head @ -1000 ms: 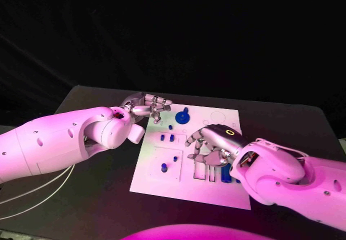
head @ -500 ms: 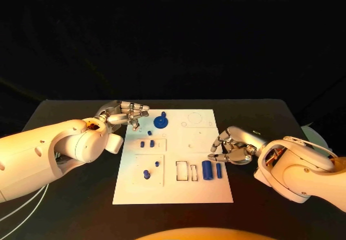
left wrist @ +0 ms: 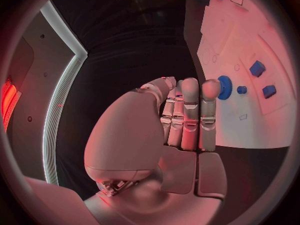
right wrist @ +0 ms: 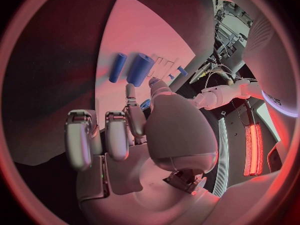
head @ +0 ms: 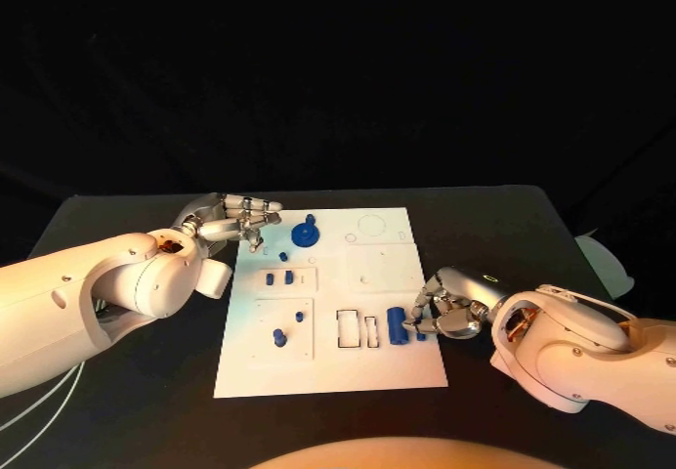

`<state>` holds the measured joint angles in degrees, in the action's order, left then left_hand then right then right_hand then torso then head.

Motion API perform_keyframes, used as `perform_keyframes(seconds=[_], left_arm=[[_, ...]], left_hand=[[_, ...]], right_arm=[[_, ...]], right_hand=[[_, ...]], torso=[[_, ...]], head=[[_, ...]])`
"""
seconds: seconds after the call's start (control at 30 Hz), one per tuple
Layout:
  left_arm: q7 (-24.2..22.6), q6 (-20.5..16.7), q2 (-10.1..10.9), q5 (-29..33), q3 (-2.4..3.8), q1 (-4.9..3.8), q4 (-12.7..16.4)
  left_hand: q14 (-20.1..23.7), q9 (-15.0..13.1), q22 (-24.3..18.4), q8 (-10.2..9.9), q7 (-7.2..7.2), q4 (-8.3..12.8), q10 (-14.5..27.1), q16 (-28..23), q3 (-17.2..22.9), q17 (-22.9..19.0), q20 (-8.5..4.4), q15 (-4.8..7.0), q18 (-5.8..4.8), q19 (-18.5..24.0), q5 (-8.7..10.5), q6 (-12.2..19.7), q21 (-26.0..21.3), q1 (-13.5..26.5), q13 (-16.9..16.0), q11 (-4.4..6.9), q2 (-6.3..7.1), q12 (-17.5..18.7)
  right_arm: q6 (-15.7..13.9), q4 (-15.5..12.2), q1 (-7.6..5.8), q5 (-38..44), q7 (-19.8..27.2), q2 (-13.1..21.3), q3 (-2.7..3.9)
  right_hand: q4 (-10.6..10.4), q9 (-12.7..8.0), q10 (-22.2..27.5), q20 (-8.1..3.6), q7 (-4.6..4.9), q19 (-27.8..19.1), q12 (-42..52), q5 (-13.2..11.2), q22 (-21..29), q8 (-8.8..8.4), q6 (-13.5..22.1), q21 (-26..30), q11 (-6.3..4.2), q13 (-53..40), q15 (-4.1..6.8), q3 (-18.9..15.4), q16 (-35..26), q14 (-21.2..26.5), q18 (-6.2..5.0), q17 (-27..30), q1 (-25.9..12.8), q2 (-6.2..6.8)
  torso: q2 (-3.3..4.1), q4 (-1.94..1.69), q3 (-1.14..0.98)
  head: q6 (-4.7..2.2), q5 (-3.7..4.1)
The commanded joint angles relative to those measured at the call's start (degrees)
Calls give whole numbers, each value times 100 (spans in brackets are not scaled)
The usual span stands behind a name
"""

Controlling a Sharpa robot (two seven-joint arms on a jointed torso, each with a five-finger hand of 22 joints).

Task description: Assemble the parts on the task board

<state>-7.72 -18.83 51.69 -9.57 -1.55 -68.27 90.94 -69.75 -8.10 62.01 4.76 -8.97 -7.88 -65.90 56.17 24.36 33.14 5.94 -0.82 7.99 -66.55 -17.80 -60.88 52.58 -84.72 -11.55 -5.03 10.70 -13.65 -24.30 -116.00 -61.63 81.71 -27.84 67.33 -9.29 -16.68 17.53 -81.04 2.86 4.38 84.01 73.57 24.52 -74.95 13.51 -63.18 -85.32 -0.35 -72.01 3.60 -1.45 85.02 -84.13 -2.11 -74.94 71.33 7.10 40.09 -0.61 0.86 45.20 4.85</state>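
The white task board (head: 380, 259) lies mid-table. On it are a blue gear (head: 306, 233), several small blue pieces (head: 279, 278) and two blue cylinders (head: 398, 324) lying side by side near its right edge (right wrist: 140, 69). My right hand (head: 451, 311) sits at that edge with its fingers (right wrist: 115, 135) curled in, their tips close beside the cylinders. The cylinders lie free of its grip. My left hand (head: 232, 220) hovers at the board's far left corner, close to the gear (left wrist: 224, 86). Its fingers (left wrist: 187, 112) are held together, thumb tucked alongside, and it holds nothing.
Empty rectangular slots (head: 356, 328) lie just left of the cylinders. Round recesses (head: 370, 224) mark the board's far right part. Black table (head: 493, 234) surrounds the board. White cables (head: 35, 405) trail under my left arm.
The camera has shifted. Against the board, my right hand has drawn back from its middle to its right edge beside the cylinders. My left hand stays by the far left corner.
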Motion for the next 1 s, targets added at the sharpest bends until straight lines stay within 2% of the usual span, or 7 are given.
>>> perform_keyframes(seconds=[0.03,0.37,0.67,0.83,1.0], left_arm=[[-86,6,5,9,2,-5,25],[-81,28,18,11,2,-5,37],[-61,65,29,13,2,-5,43],[-46,91,33,13,2,-5,44],[-28,118,38,13,2,-5,48]], left_hand=[[36,8,3,-7,-30,31,45,-20,-9,2,-1,15,72,26,9,8,-10,-13,-9,-1,-53,-35],[36,8,3,-7,-30,31,45,-20,-9,2,-1,15,72,26,9,8,-10,-13,-9,-1,-53,-35],[35,8,1,-3,-28,31,44,-18,-12,2,-1,16,72,27,10,4,-14,-9,-12,1,-55,-43],[35,8,1,-3,-28,31,44,-18,-12,2,-1,16,72,27,10,4,-14,-9,-12,1,-55,-43],[37,9,-7,-2,-30,26,46,-21,-16,-4,0,15,74,32,11,3,-26,2,-13,-1,-56,-48]], right_arm=[[-127,48,91,312,-350,-105,-4],[-188,221,273,387,-429,-372,-4],[-211,358,313,405,-478,-539,-3],[-203,477,342,417,-512,-668,-3],[-194,549,375,461,-532,-766,-2]], right_hand=[[-3,12,34,-29,-12,414,5,25,-1376,16,45,-7,25,-3,18,-54,13,-398,113,-530,-81,4],[-12,50,52,-26,-13,399,-16,12,-1366,17,55,28,28,-10,15,-187,3,-392,105,-512,-177,-38],[-15,93,72,-25,-21,384,-40,36,-1357,32,42,61,22,-14,17,-303,-6,-387,98,-499,-285,-102],[-15,132,77,-26,-25,375,-49,-20,-1351,41,46,81,20,-29,19,-419,-9,-386,94,-496,-401,-140],[1,152,74,-27,-28,371,-41,-76,-1348,45,53,91,18,-50,21,-454,-7,-387,92,-502,-361,-138]], torso=[[0,-10,4],[1,-15,6],[0,-24,9],[1,-27,11],[-3,-34,11]], head=[[12,-1],[40,-18],[69,-11],[80,-25],[95,-31]])
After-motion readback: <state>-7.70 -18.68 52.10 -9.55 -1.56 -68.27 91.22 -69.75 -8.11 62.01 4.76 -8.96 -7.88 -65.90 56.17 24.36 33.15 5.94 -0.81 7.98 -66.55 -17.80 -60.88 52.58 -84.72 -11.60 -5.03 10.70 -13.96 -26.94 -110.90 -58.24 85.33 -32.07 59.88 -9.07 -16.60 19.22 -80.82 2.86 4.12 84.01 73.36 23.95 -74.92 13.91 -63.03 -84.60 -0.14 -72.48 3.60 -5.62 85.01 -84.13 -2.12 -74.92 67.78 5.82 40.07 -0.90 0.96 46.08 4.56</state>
